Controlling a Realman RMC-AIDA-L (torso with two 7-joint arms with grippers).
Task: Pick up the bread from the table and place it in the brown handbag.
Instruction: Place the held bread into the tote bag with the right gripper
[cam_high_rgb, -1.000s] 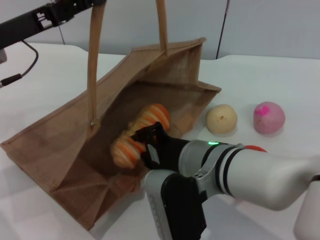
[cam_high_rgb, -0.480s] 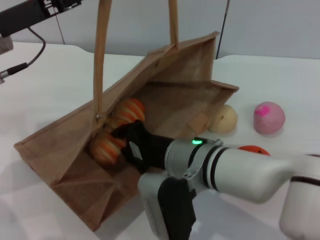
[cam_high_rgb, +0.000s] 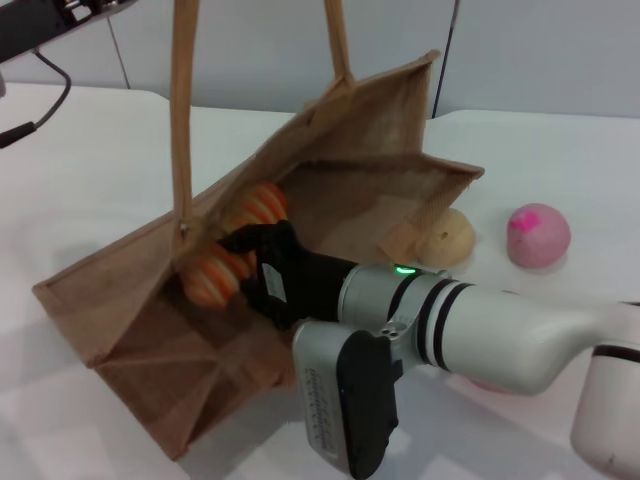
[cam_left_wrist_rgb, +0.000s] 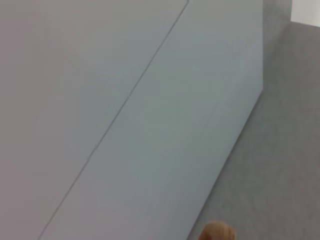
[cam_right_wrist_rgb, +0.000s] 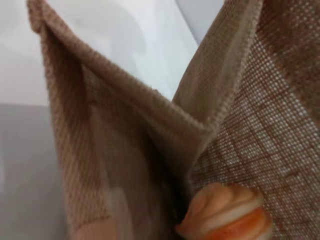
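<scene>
Item: bread (cam_high_rgb: 232, 245), oblong, orange and cream stripes; location: inside the mouth of the brown handbag (cam_high_rgb: 330, 190), off the white desk (cam_high_rgb: 90, 170), low against the bag's inner wall. Right gripper (cam_high_rgb: 245, 262): reaches into the opening, black fingers clasped on the bread, though the dark fingers overlap the loaf and the exact contact is hard to read. The right wrist view shows burlap all round with the striped end of the bread close by. Left gripper: out of sight above the head view; its arm (cam_high_rgb: 40, 22) sits at the upper left and the bag's two handles run up out of view, the bag tilted with its mouth open. Status: pick-up done, bread carried into the bag; remaining, by judgement, release and withdrawal. Bystanders on the desk: pale round bun (cam_high_rgb: 447, 238) touching the bag's edge, pink ball (cam_high_rgb: 538, 235) well apart.
</scene>
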